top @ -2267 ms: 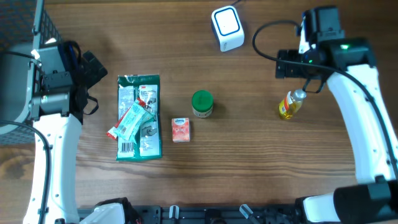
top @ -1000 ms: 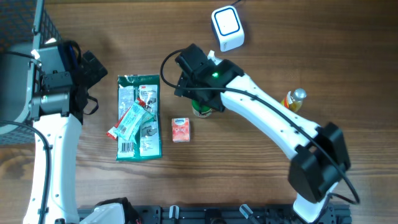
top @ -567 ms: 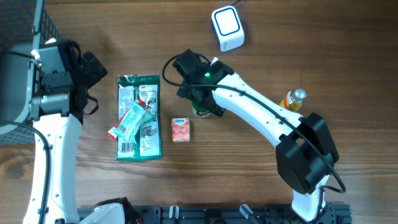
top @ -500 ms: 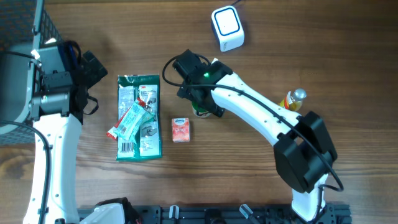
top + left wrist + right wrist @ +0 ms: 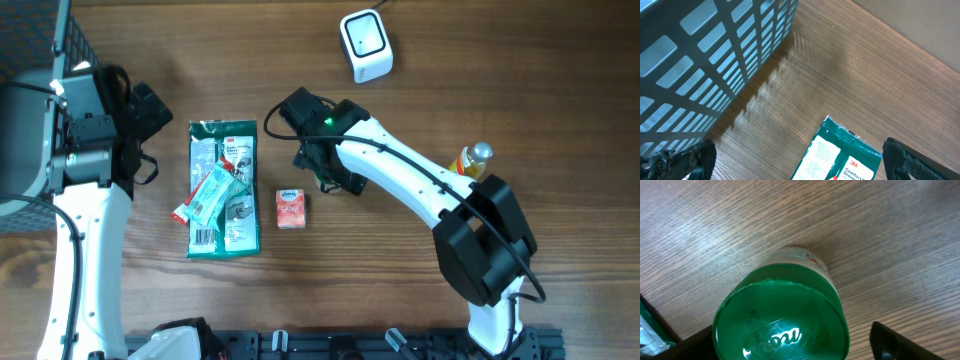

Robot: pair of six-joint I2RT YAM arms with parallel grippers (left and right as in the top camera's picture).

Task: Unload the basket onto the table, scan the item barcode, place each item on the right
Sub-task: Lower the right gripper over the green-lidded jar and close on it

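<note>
On table (image 5: 400,285) | 1 jar (image 5: 780,317) | 1 scanner (image 5: 364,45) | right hand (image 5: 792,342) spread around jar | left hand (image 5: 800,160) spread

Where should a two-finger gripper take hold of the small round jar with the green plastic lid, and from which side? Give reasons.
Grip the green-lidded jar across its round lid, coming straight down from above. It stands upright on the wooden table, lid facing up, with bare wood on either side leaving room to close in.
</note>
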